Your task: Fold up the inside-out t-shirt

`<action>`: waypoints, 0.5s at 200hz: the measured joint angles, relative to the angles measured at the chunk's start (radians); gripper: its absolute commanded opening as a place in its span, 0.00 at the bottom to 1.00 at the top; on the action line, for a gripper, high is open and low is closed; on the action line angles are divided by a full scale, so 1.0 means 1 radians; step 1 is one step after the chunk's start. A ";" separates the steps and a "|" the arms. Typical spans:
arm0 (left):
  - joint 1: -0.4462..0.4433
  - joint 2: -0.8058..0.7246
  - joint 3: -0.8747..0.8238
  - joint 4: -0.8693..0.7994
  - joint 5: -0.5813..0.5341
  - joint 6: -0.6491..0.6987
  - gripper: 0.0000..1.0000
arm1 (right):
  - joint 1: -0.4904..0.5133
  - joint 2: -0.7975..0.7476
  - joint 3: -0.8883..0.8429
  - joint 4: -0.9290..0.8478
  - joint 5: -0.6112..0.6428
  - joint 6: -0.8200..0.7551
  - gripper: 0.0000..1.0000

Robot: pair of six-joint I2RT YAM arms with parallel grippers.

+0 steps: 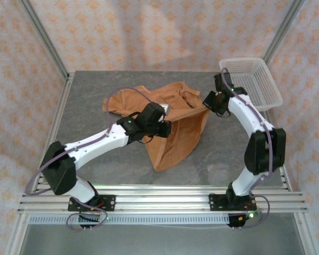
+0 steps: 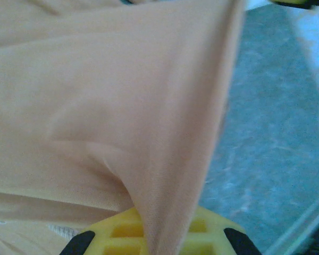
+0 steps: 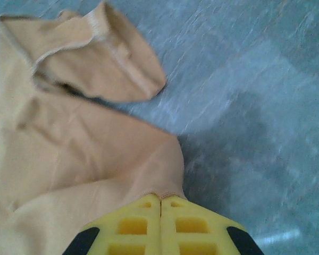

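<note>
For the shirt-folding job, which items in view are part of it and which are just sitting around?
In the job: t-shirt; left gripper and right gripper, both pinching its cloth.
Just lying about: white mesh basket, at the far right corner of the table.

We identify two arms of identical build. The left arm (image 1: 95,142) and the right arm (image 1: 248,114) each have smooth white link shells joined by bulky black joint housings. Each arm stands on a black base plate: the left base (image 1: 90,203) and the right base (image 1: 233,202). A thin lilac-grey left cable (image 1: 41,172) runs outside the shells and coils below the base. A matching right cable (image 1: 264,203) loops beside its base. We note one small green light (image 1: 128,121) on the left arm's forward housing. The left fingers (image 2: 207,234) and the right fingers (image 3: 133,226) are yellow moulded plastic with rectangular recesses. Black parts flank them at the lower corners.
</note>
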 measured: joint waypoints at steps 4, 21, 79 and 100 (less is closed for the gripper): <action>0.000 0.014 0.005 0.006 0.016 -0.014 0.00 | -0.004 0.023 0.011 -0.003 -0.002 -0.003 0.06; -0.005 0.076 0.031 0.013 0.063 -0.061 0.00 | -0.007 0.088 0.020 -0.007 -0.029 -0.012 0.30; -0.004 0.158 0.155 -0.004 0.124 -0.127 0.00 | 0.048 -0.212 -0.352 0.090 -0.083 -0.007 0.04; -0.002 0.164 0.189 -0.008 0.129 -0.136 0.00 | 0.146 -0.375 -0.554 0.185 -0.111 0.048 0.00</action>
